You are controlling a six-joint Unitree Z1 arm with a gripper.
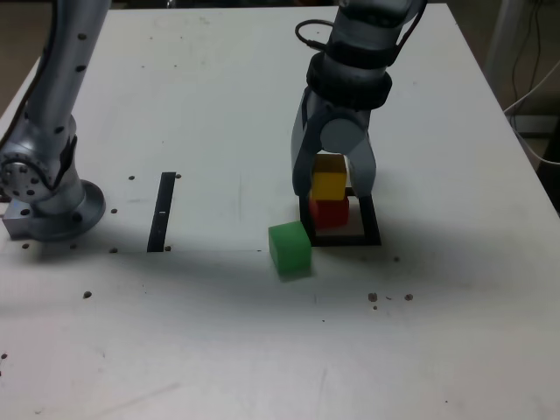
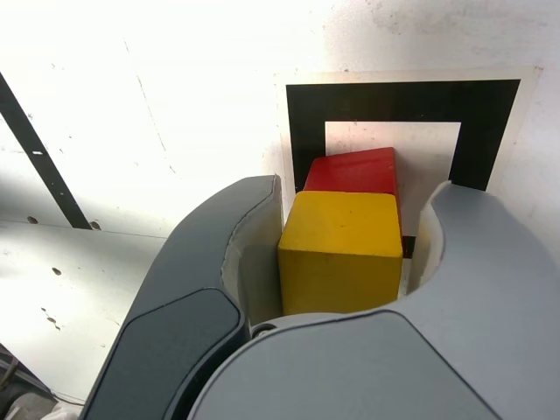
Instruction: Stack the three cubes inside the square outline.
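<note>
Yellow cube (image 2: pixel 339 249) on red cube (image 2: pixel 352 171): light, rigid, tippy; you grip flat sides. Jaws of gripper (image 2: pixel 339 262) wide open, gap one side, nothing held.

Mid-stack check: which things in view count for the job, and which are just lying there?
Job:
yellow cube, on the red cube
green cube, beside the outline
square outline
pincer, straddling the stack

Lying about:
black tape strip
dark specks on the table
</note>
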